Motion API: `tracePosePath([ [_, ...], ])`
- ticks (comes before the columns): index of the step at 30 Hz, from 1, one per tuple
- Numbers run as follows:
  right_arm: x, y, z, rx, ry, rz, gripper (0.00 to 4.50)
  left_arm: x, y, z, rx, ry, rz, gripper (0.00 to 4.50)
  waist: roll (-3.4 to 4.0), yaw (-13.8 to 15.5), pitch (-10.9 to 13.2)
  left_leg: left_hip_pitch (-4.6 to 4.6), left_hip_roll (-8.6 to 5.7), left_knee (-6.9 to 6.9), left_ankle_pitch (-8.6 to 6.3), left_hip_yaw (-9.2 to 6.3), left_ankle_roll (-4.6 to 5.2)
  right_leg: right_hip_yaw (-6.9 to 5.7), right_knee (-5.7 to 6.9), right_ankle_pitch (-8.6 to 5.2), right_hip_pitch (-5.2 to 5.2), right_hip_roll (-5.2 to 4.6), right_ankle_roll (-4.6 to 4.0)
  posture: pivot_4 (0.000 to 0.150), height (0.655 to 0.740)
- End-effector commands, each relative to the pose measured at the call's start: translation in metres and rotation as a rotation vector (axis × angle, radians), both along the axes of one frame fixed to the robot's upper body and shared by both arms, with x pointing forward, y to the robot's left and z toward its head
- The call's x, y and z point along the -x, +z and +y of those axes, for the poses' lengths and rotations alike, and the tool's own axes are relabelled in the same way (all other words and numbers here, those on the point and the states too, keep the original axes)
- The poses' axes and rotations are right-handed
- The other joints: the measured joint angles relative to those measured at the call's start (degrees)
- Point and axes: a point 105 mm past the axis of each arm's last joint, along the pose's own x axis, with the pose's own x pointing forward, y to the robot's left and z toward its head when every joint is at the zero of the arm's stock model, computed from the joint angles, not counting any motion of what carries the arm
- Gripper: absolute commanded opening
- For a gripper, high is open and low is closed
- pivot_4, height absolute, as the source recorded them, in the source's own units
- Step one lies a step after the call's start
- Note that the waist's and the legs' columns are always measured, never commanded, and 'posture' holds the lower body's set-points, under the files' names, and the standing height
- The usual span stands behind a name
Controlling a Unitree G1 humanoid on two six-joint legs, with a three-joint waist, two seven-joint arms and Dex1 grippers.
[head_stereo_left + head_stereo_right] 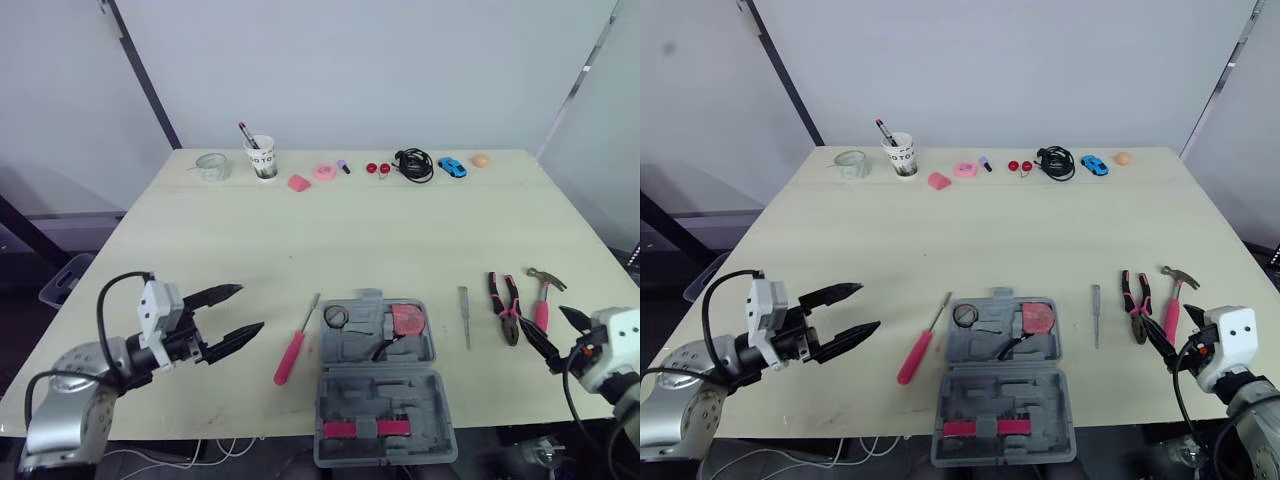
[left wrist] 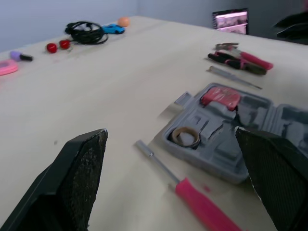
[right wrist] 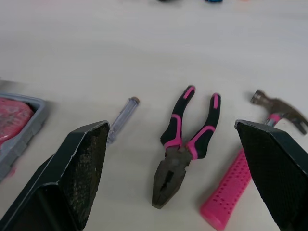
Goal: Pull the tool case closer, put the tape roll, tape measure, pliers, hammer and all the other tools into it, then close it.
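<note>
Table (image 1: 350, 230) | tool case (image 1: 360, 395) open (tape roll (image 1: 335, 317) inside) | left tool (image 1: 250, 307) wide | right tool (image 1: 545, 325) wide, near pliers (image 1: 503, 305)

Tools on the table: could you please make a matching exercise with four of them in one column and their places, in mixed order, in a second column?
Things
1. tape roll
2. pink-handled screwdriver
3. pliers
4. hammer

Places
A. on the table, just left of the tool case
B. lying farthest to the right of all the tools
C. inside the open tool case
D. between the thin grey tool and the hammer

Pairs: 1-C; 2-A; 3-D; 4-B
</note>
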Motion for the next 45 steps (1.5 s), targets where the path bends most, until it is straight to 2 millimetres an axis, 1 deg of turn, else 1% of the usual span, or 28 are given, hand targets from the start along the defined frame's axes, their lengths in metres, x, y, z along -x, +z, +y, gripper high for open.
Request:
tracePosePath([
  [1,-0.010,-0.003,-0.004,0.045,-0.035,0.032,4.41,0.003,0.019,-0.020,-0.024,-0.138,-0.036,4.50,-0.01,-0.01,-0.01,-0.01,-0.02,0.03,0.00,0.00,0.00,0.01,0.00,0.01,0.01,0.05,0.02,0.150,0.7400],
  [3,-0.014,-0.008,-0.004,0.041,-0.050,0.048,4.41,0.004,0.024,-0.028,-0.029,-0.189,-0.039,4.50,-0.02,0.04,-0.01,-0.03,-0.08,0.04,0.00,-0.01,0.01,0.03,-0.02,0.02,0.02,0.12,0.05,0.150,0.7400],
  [5,-0.017,-0.016,-0.003,0.046,-0.062,0.073,4.41,0.004,0.029,-0.036,-0.044,-0.240,-0.047,4.50,-0.03,0.08,-0.01,-0.06,-0.12,0.05,0.01,-0.03,0.01,0.08,-0.07,0.20,0.02,0.29,0.37,0.150,0.7400],
  [11,-0.025,-0.033,0.002,0.036,-0.079,0.106,4.41,0.006,0.038,-0.047,-0.058,-0.343,-0.042,4.50,0.01,-0.29,0.02,-0.03,0.03,0.06,0.08,-0.07,-0.11,0.18,0.01,0.21,0.02,0.67,0.38,0.150,0.7400],
  [14,-0.031,-0.042,0.002,0.035,-0.096,0.119,4.41,0.009,0.043,-0.055,-0.068,-0.411,-0.042,4.50,0.00,-0.42,0.02,0.00,0.02,0.06,0.11,-0.08,-0.15,0.28,0.06,0.22,0.02,0.68,0.39,0.150,0.7400],
  [20,-0.039,-0.054,0.007,0.015,-0.104,0.130,4.41,0.014,0.052,-0.067,-0.083,-0.497,-0.050,4.50,0.01,-0.43,0.03,0.00,-0.01,0.08,0.12,-0.06,-0.16,0.43,0.06,0.25,0.00,0.69,0.46,0.150,0.7400],
  [22,-0.042,-0.059,0.007,-0.003,-0.122,0.143,4.41,0.015,0.054,-0.071,-0.092,-0.518,-0.055,4.50,0.00,-0.44,0.02,0.00,-0.01,0.07,0.12,-0.06,-0.16,0.43,0.06,0.25,0.00,0.69,0.46,0.150,0.7400],
  [25,-0.047,-0.064,0.013,-0.039,-0.128,0.154,4.41,0.015,0.058,-0.074,-0.098,-0.529,-0.066,4.50,-0.02,-0.45,0.01,0.01,-0.01,0.08,0.13,-0.05,-0.17,0.45,0.07,0.27,0.00,0.69,0.48,0.150,0.7400],
  [28,-0.050,-0.070,0.015,-0.024,-0.119,0.165,4.41,0.016,0.059,-0.076,-0.097,-0.533,-0.070,4.50,-0.02,-0.49,0.01,0.05,-0.01,0.09,0.14,-0.06,-0.19,0.47,0.14,0.27,0.01,0.72,0.48,0.150,0.7400],
  [34,-0.058,-0.075,0.019,-0.064,-0.172,0.186,4.41,0.018,0.060,-0.076,-0.097,-0.532,-0.063,4.50,-0.03,-0.59,0.00,0.05,-0.01,0.23,0.15,-0.06,-0.20,0.50,0.26,0.27,0.01,0.72,0.48,0.150,0.7400],
  [35,-0.058,-0.077,0.020,-0.049,-0.173,0.191,3.87,0.018,0.060,-0.076,-0.097,-0.530,-0.063,4.50,-0.03,-0.57,0.00,0.06,0.00,0.30,0.14,-0.06,-0.20,0.51,0.34,0.27,0.01,0.73,0.48,0.150,0.7400],
  [36,-0.058,-0.079,0.021,-0.032,-0.172,0.197,3.64,0.017,0.060,-0.076,-0.098,-0.527,-0.066,4.50,-0.03,-0.56,0.00,0.06,0.00,0.34,0.14,-0.06,-0.20,0.51,0.39,0.26,0.01,0.72,0.47,0.150,0.7400],
  [38,-0.058,-0.080,0.021,-0.014,-0.172,0.198,2.69,0.017,0.061,-0.076,-0.096,-0.523,-0.070,4.50,-0.05,-0.56,0.00,0.06,0.00,0.39,0.14,-0.07,-0.20,0.51,0.45,0.26,0.01,0.72,0.47,0.150,0.7400],
  [39,-0.058,-0.080,0.022,-0.017,-0.173,0.192,2.12,0.017,0.061,-0.076,-0.095,-0.521,-0.071,4.50,-0.05,-0.56,0.00,0.06,0.00,0.42,0.14,-0.08,-0.20,0.51,0.47,0.26,0.01,0.73,0.47,0.150,0.7400],
  [41,-0.058,-0.078,0.022,-0.007,-0.167,0.188,1.13,0.017,0.060,-0.077,-0.094,-0.520,-0.073,4.50,-0.05,-0.58,0.00,0.06,0.00,0.50,0.14,-0.08,-0.19,0.52,0.53,0.26,0.01,0.73,0.47,0.150,0.7400],
  [42,-0.059,-0.078,0.022,-0.003,-0.167,0.186,0.96,0.017,0.060,-0.077,-0.094,-0.519,-0.074,4.50,-0.05,-0.58,0.00,0.06,0.00,0.53,0.14,-0.08,-0.19,0.52,0.56,0.26,0.01,0.73,0.47,0.150,0.7400],
  [45,-0.059,-0.075,0.021,0.015,-0.168,0.177,0.97,0.017,0.059,-0.077,-0.092,-0.519,-0.074,4.50,-0.05,-0.56,0.00,0.05,0.01,0.62,0.14,-0.09,-0.19,0.53,0.62,0.26,0.00,0.74,0.47,0.150,0.7400],
])
